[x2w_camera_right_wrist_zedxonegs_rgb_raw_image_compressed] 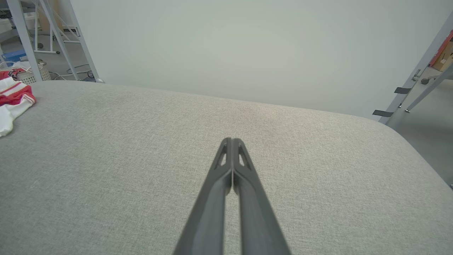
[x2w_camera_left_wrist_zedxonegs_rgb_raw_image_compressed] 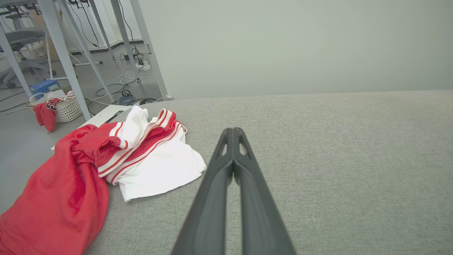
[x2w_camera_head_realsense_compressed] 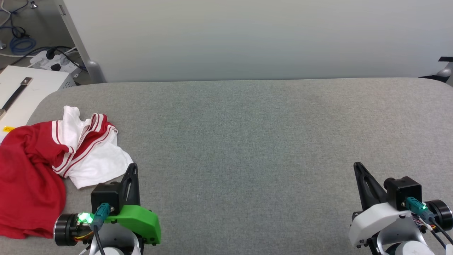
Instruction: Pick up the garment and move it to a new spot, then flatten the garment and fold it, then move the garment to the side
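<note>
Left gripper [x2w_camera_head_realsense_compressed: 133, 170] and right gripper [x2w_camera_head_realsense_compressed: 359, 169] sit at the near edge, fingers pressed together, holding nothing. You are at pick-up: the garment [x2w_camera_head_realsense_compressed: 39, 170] lies crumpled at the left of the table [x2w_camera_head_realsense_compressed: 247, 141] (just beside the left gripper). Open the left fingers, then reach left.

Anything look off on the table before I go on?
The garment lies crumpled at the table's left end, sleeves bunched, its red body apparently spilling over the edge. Nothing else stands out.
</note>
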